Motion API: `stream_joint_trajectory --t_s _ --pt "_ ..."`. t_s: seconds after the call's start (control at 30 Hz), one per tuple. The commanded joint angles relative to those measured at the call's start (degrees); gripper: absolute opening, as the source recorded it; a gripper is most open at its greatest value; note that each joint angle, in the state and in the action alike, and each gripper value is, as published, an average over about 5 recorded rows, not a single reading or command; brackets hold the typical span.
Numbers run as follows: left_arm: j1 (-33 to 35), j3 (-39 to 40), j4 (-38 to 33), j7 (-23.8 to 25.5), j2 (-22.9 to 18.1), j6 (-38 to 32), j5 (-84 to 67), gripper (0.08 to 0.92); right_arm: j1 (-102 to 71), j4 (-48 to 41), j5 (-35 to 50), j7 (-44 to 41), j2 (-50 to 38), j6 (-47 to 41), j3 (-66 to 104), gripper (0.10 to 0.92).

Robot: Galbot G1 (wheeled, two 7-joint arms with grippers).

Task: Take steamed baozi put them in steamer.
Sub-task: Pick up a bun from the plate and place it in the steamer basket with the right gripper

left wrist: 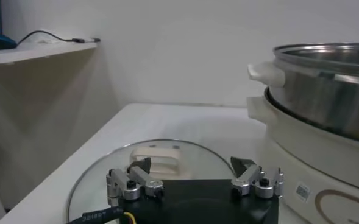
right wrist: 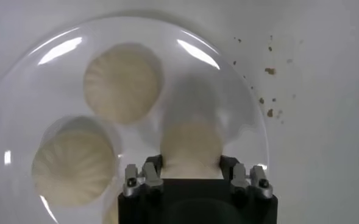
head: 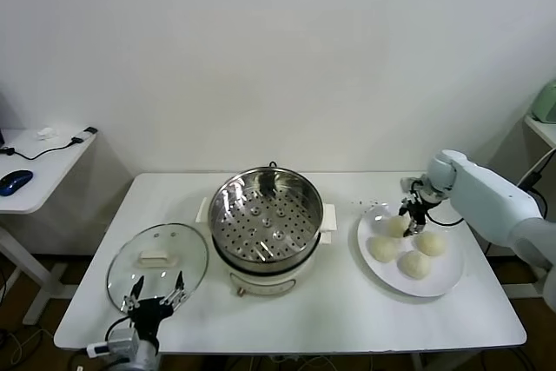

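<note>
Right claw straddling domed-up baozi on plate, steamer open upward

Open left claw low over the glass lid, the steamer just beside.

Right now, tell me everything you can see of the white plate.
The plate is round, flat, glossy white, lying level on the table to the right of the steamer. It holds four pale buns clustered around its middle. The right hand reaches down with its fingers astride the farthest bun. A few brown crumbs lie on the table just off its rim.
</note>
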Motion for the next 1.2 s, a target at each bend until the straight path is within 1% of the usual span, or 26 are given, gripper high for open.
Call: stream_joint_trajectory --t_s 0.03,0.2,0.3,0.43,0.53,0.73,0.83,0.93,1.1,1.2 --pt "0.39 0.26 -0.8 -0.02 -0.26 0.06 0.2 0.823 3.32 5.45 3.16 0.04 -2.35 -0.47 -1.96 0.628" --pt "0.83 0.88 -1.57 -0.01 -0.5 0.11 0.59 0.823 17.16 14.8 10.77 -0.38 -5.85 -0.13 -12.14 0.628" --pt "1.07 1.11 -2.12 0.04 -0.5 0.19 0.84 0.823 28.56 20.53 16.57 -1.01 -5.49 1.7 -20.67 0.628" --pt "1.42 1.24 -2.76 0.11 -0.38 0.28 1.28 0.823 42.53 25.83 24.26 -1.8 -0.1 5.86 -29.35 0.628" --pt "1.81 1.24 -3.12 0.12 -0.09 0.27 1.32 0.823 48.93 28.87 27.79 -2.36 5.91 8.78 -31.91 0.628" --pt "2.37 1.34 -3.09 -0.03 0.32 0.19 1.47 0.823 50.17 36.49 30.14 -2.31 17.14 12.08 -33.0 0.628" --pt "2.48 1.44 -3.02 -0.04 0.36 0.15 1.52 0.823 46.97 38.99 27.56 -1.39 20.62 14.97 -34.21 0.628" --pt "2.48 1.52 -3.05 -0.04 0.48 0.16 1.53 0.823 43.02 37.99 21.24 -0.31 23.12 20.09 -35.18 0.626" --pt "2.66 1.53 -3.31 -0.12 0.89 0.05 1.52 0.823 34.57 29.73 5.81 2.7 25.49 29.36 -33.06 0.627" --pt "2.8 1.51 -3.41 -0.22 1.04 -0.1 1.55 0.823 29.72 23.71 -2.17 4.98 26.26 32.31 -29.98 0.628"
